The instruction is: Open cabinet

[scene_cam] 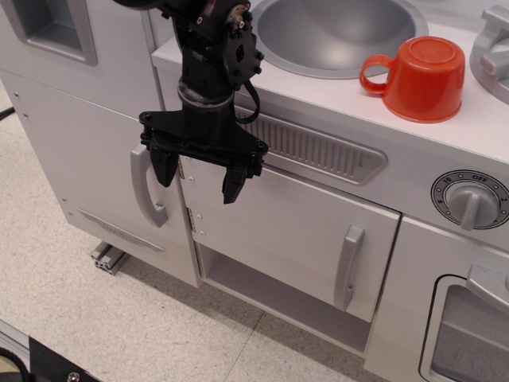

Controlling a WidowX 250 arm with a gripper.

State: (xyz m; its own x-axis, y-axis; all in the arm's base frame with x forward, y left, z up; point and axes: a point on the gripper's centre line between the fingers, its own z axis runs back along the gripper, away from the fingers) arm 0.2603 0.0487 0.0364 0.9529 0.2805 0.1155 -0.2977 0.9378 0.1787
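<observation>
The cabinet (278,231) is a wide pale-grey door under the sink counter, standing shut in its frame. Its short vertical grey bar handle (348,267) is near the right edge. Two small metal hinges (191,219) are on its left edge. My black gripper (199,181) hangs fingers down in front of the door's upper left corner, near the hinges. It is open and holds nothing. It is well to the left of the handle.
A taller pale-grey door with a longer curved handle (147,187) is to the left. A red cup (421,77) sits upside down on the counter by the sink (334,36). A dial knob (471,199) and a windowed door (469,326) are at the right.
</observation>
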